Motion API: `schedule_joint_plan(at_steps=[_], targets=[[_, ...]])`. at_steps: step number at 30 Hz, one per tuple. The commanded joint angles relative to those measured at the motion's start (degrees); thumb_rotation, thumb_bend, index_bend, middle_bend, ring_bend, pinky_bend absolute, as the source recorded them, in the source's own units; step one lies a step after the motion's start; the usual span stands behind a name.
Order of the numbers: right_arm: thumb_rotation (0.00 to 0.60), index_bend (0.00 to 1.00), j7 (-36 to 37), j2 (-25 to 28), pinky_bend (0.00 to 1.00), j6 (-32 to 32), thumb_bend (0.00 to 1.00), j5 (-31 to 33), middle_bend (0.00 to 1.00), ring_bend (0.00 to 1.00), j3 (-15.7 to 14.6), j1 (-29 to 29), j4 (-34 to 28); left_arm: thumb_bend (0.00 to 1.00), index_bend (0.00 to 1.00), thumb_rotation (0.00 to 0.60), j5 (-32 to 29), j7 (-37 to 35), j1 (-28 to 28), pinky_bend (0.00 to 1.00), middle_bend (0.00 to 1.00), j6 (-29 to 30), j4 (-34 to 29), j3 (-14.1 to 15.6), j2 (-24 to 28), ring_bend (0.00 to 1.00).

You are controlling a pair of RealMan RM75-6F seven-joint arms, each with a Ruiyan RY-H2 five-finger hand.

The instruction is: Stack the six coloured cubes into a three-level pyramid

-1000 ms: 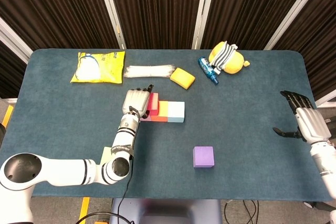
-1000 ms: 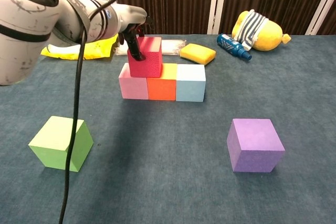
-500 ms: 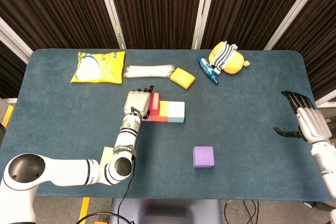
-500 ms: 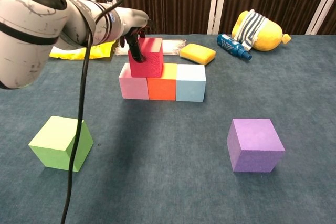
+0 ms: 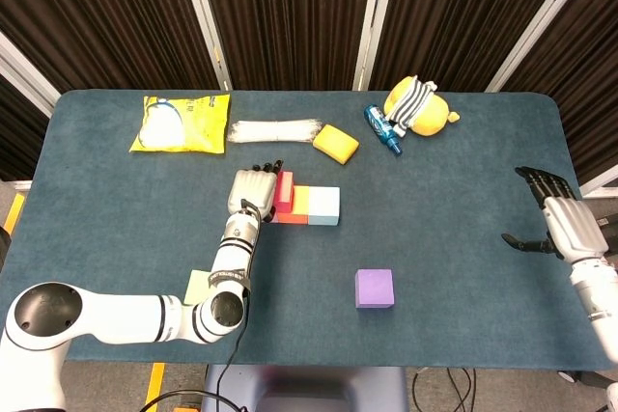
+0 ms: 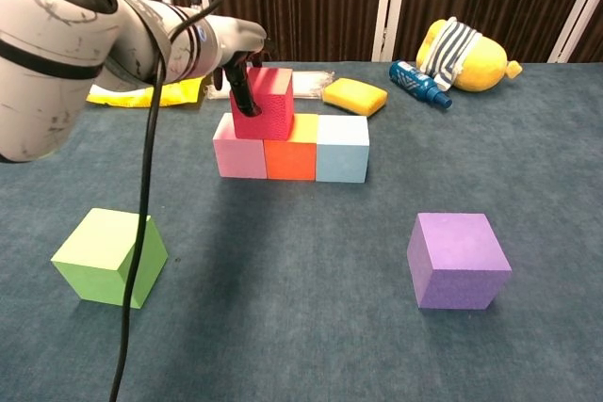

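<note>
The left hand [image 6: 237, 63] grips a red cube [image 6: 266, 104] atop the pink cube [image 6: 239, 152] and orange cube [image 6: 291, 153]. Only the head view shows the right hand [image 5: 562, 222], spread, holding nothing.

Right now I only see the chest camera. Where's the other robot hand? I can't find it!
Observer: The right robot hand is out by the right edge of the table, holding nothing, with its fingers apart.
Operator: Is it close to the purple cube?
Observer: No. From above, the purple cube sits alone, well apart from that hand, with bare table between them.
Operator: What's the yellow thing behind the big arm?
Observer: A yellow bag with something white inside. It lies flat near the table's far left corner.
</note>
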Motion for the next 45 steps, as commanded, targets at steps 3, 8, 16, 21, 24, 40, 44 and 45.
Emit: schedule_joint_plan(at_steps=[3,8,16,21,24,40,44,45], targets=[[0.600,0.07,0.3,0.2,0.00,0.1,0.29,-0.3,0.15,0.00,0.0,0.0,-0.2,0.37,0.00,0.600,-0.2,0.1,0.1,0.31,0.04,0.5,-0.7,-0.2,0.1,0.01],[0.600,0.07,0.7,0.4,0.00,0.4,0.29,-0.6,0.15,0.00,-0.2,-0.3,-0.2,0.37,0.00,0.600,-0.3,0.3,0.2,0.27,0.00,1.2,-1.3,-0.5,0.1,0.00],[0.600,0.07,1.9,1.1,0.00,1.6,0.29,-1.9,0.15,0.00,-0.1,-0.7,-0.6,0.35,0.00,0.600,6.9,-2.8,3.7,0.16,0.00,1.0,-8.0,1.3,5.2,0.00],[0.600,0.07,2.1,2.0,0.00,2.6,0.29,-2.3,0.15,0.00,0.1,-1.1,-1.2,0.35,0.00,0.600,13.8,-8.4,7.1,0.13,0.05,-7.5,-9.9,3.3,11.0,0.01],[0.600,0.07,1.9,2.4,0.00,2.9,0.29,-2.2,0.15,0.00,0.1,-1.3,-1.8,0.35,0.01,0.600,17.8,-12.8,8.4,0.14,0.09,-13.6,-8.6,3.8,13.1,0.03],[0.600,0.07,1.1,2.6,0.01,3.5,0.29,-2.4,0.15,0.00,-0.2,-1.8,-3.6,0.35,0.00,0.600,32.2,-28.5,12.6,0.13,0.08,-19.7,-6.6,5.4,18.2,0.01],[0.600,0.08,2.6,2.6,0.08,2.3,0.29,-7.8,0.15,0.00,-2.3,-1.2,-4.8,0.35,0.00,0.600,37.6,-32.4,17.7,0.13,0.08,-14.2,-9.6,6.5,22.2,0.01],[0.600,0.09,2.5,2.4,0.09,2.0,0.29,-9.1,0.15,0.00,-2.8,-0.9,-5.1,0.35,0.00,0.600,38.6,-33.2,18.8,0.13,0.08,-13.1,-10.0,6.9,22.9,0.01]])
